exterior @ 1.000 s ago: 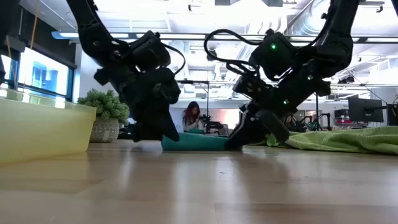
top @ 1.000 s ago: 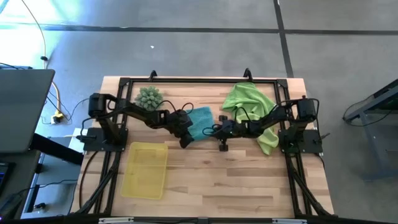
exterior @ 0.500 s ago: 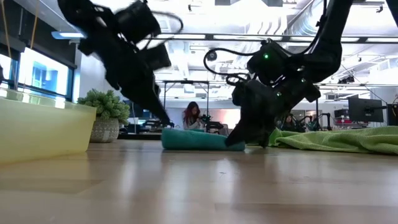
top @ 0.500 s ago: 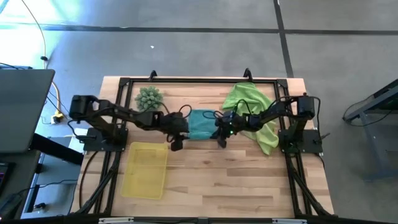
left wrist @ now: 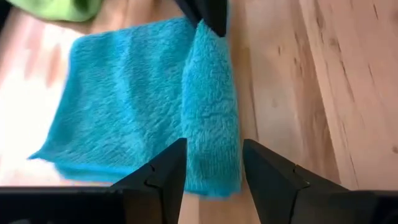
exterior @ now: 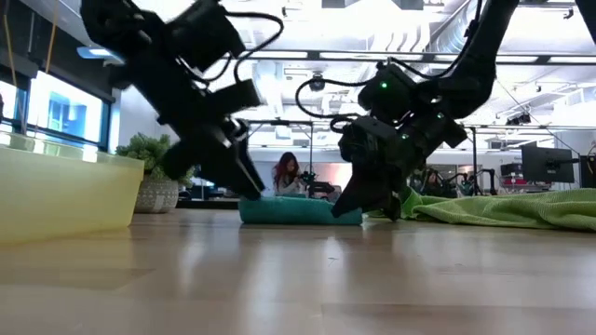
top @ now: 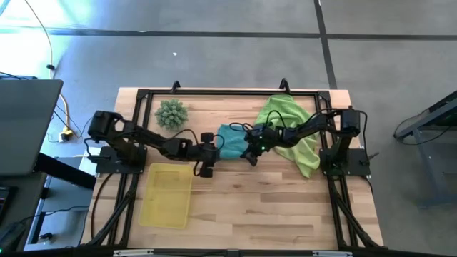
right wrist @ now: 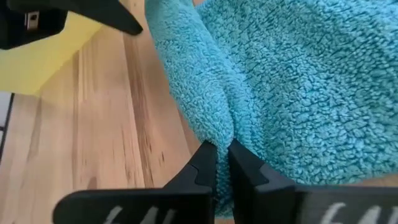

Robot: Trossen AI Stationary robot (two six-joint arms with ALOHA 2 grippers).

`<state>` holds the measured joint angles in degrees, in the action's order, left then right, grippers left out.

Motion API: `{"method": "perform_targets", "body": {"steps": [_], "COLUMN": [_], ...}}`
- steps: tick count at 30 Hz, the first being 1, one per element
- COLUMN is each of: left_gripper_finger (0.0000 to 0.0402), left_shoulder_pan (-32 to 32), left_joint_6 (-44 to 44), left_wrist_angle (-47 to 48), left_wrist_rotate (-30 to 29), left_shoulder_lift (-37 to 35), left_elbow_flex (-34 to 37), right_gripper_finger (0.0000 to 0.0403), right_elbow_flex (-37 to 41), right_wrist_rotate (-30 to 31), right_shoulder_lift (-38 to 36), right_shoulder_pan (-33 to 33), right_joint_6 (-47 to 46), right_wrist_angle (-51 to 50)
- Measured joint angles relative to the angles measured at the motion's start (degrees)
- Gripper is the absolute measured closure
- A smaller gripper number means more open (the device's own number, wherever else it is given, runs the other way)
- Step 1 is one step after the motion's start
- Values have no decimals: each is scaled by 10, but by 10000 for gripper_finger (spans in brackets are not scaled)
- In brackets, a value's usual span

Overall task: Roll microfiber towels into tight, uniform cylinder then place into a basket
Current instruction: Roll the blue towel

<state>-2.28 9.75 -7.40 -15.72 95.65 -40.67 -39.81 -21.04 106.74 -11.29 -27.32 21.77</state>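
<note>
The left gripper [left wrist: 211,165] has let its jaws part, astride the teal towel [top: 230,140] at mid-table, while the right gripper [right wrist: 222,163] stays pinched on the folded edge. Rolling looks barely begun; the basket [top: 167,194] waits near the table's front-left

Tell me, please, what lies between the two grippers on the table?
The teal towel, its near edge rolled, lies between the left gripper and right gripper. The high view shows this.

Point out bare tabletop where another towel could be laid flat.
Free: the near half of the table, right of the basket. Crowded: the far half, holding the spiky ball, teal towel between both grippers, and lime towel.
</note>
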Motion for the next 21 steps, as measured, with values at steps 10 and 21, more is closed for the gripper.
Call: {"method": "perform_targets", "body": {"steps": [10, 21], "left_gripper_finger": [264, 361], "left_shoulder_pan": [-16, -110], "left_joint_6": [-52, -215], "left_wrist_angle": [-41, -28], "left_wrist_rotate": [4, 227], "left_shoulder_lift": [65, 64], "left_elbow_flex": [-1, -3], "right_gripper_finger": [400, 312], "right_elbow_flex": [-36, -36], "right_wrist_rotate": [1, 15], "right_shoulder_lift": [1, -28], "right_shoulder_pan": [0, 5], "right_joint_6": [29, 148], "right_wrist_angle": [-52, -71]}}
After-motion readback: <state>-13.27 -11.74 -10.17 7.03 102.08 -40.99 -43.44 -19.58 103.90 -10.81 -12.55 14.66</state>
